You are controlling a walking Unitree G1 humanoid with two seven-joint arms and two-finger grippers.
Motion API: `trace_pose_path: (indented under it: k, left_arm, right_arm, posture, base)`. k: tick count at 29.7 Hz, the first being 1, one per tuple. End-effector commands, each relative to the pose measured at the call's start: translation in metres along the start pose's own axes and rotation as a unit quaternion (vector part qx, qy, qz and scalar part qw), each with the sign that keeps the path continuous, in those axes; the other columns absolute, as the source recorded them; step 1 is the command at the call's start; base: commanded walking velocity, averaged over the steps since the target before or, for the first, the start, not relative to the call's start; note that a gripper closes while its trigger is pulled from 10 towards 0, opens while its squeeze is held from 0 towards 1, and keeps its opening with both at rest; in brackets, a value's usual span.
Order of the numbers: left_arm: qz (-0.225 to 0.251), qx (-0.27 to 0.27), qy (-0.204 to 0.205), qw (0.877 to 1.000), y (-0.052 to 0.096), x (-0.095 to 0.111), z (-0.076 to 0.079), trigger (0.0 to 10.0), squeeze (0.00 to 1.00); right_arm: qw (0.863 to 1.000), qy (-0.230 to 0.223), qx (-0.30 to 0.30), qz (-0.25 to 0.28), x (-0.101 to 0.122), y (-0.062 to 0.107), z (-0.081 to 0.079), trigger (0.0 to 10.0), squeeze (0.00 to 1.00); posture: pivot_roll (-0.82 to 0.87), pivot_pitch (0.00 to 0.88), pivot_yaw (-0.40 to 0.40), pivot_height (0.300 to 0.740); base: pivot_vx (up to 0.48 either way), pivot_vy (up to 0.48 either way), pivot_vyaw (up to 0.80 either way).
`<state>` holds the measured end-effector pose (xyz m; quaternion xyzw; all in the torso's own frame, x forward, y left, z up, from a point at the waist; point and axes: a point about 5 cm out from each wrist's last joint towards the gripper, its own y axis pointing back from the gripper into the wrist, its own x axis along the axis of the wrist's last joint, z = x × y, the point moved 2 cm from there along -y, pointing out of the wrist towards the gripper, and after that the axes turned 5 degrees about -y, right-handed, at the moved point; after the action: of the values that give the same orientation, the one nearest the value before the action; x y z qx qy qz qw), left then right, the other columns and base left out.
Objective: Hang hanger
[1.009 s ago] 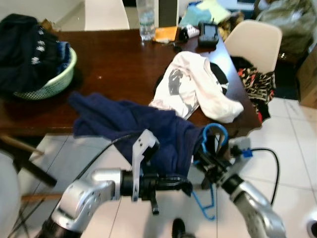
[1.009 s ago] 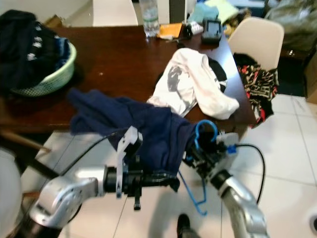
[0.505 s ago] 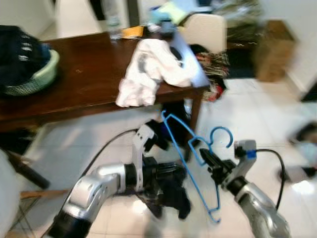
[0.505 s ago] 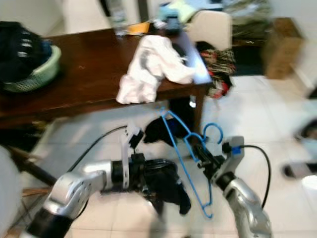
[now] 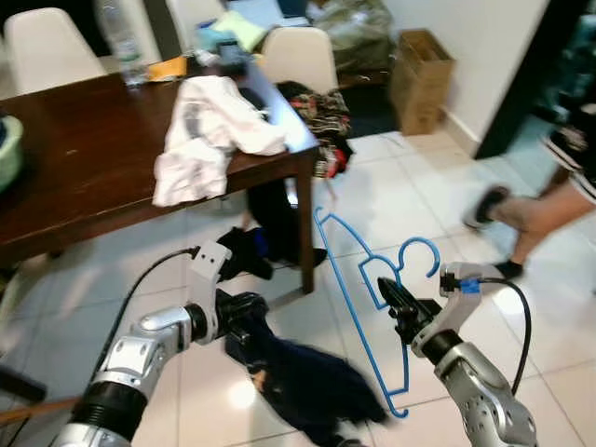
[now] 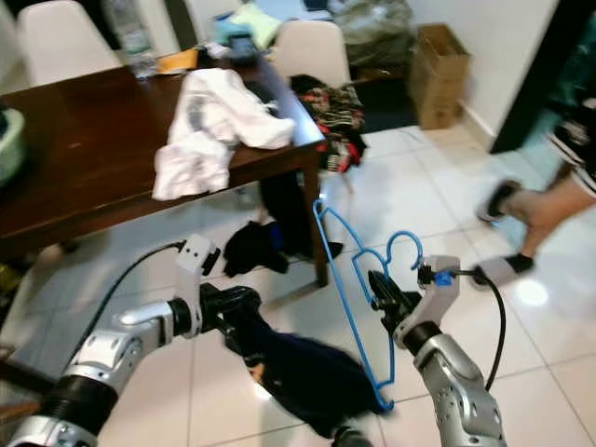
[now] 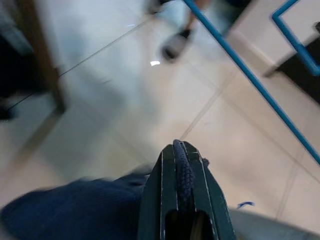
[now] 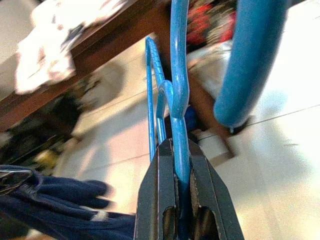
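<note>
A thin blue wire hanger (image 5: 358, 298), its hook curled near the wrist, is clamped between the fingers of the right gripper (image 5: 399, 303) above the glossy white tiled floor (image 5: 400, 196). A soft, crumpled navy garment (image 5: 303, 377) is pinched in the closed left gripper (image 5: 244, 312) and hangs above the tiles, its shape hard to read. Beyond, a rumpled white shirt (image 5: 212, 130) is draped over the corner of the dark wooden table (image 5: 84, 168). A person's blurred leg (image 5: 535, 209) is cut off at the frame's edge.
</note>
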<state>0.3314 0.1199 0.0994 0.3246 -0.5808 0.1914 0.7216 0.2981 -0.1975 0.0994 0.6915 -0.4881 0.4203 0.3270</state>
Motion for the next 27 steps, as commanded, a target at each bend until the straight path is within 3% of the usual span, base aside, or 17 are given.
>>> trace_pose_path:
  k: [1, 7, 27]
  left_arm:
    - [0.000, -0.017, -0.009, 1.000, 0.000, -0.003, 0.000, 10.0, 0.00]
    - [0.005, -0.030, -0.001, 1.000, -0.005, -0.004, 0.000, 10.0, 0.00]
    - [0.034, -0.016, 0.022, 0.999, -0.008, -0.001, -0.008, 10.0, 0.00]
  right_arm:
    - [1.000, -0.020, -0.009, 0.002, -0.002, 0.001, 0.002, 10.0, 0.00]
    - [0.999, -0.037, -0.038, 0.004, -0.001, 0.002, 0.012, 10.0, 0.00]
    - [0.999, -0.016, -0.044, -0.027, -0.006, -0.001, 0.014, 10.0, 0.00]
  posture:
    - [0.00, 0.171, 0.047, 0.740]
    - [0.00, 0.174, 0.038, 0.740]
    - [0.00, 0.180, 0.021, 0.740]
  base:
    - [0.000, 0.000, -0.80]
    - [0.000, 0.000, -0.80]
    - [0.000, 0.000, -0.80]
